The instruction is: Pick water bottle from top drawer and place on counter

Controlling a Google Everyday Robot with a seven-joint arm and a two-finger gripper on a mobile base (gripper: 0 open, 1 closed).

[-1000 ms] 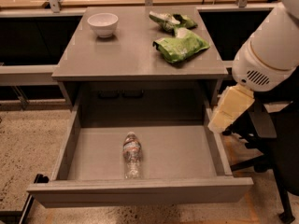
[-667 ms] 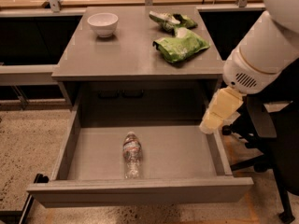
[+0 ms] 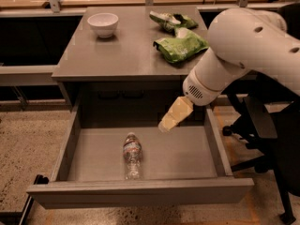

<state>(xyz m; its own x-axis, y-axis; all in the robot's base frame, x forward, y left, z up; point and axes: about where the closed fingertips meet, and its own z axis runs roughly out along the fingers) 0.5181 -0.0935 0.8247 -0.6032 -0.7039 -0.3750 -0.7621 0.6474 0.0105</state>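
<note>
The step in hand is the approach: the reach into the open top drawer [image 3: 140, 194] for the water bottle [image 3: 132, 155], with no grasp made yet. The bottle lies on its side on the drawer's grey floor, left of the middle and close behind the front panel, cap pointing toward the back. The gripper [image 3: 167, 122] hangs over the drawer's right half, near the back, tilted down and to the left – above and to the right of the bottle and well apart from it. How far the jaws stand open I cannot tell, and nothing is seen held in them.

The next move, as I judge it, calls for carrying the gripper farther left and toward the front, then lowering it so the jaws straddle the bottle across its narrow body. The crinkled plastic looks soft and round, so it may roll or squash under a poor closing. The counter [image 3: 123, 55] – the surface above – already bears a white bowl [image 3: 103, 23] and green snack bags [image 3: 180, 48], but bare room shows at its middle and front for the placing.

Against the frame a second ago, the gripper has swung from beside the drawer's right wall to a place over its floor, and the white arm [image 3: 243, 46] now covers more of the right side. The bottle, bowl and bags have not shifted.
</note>
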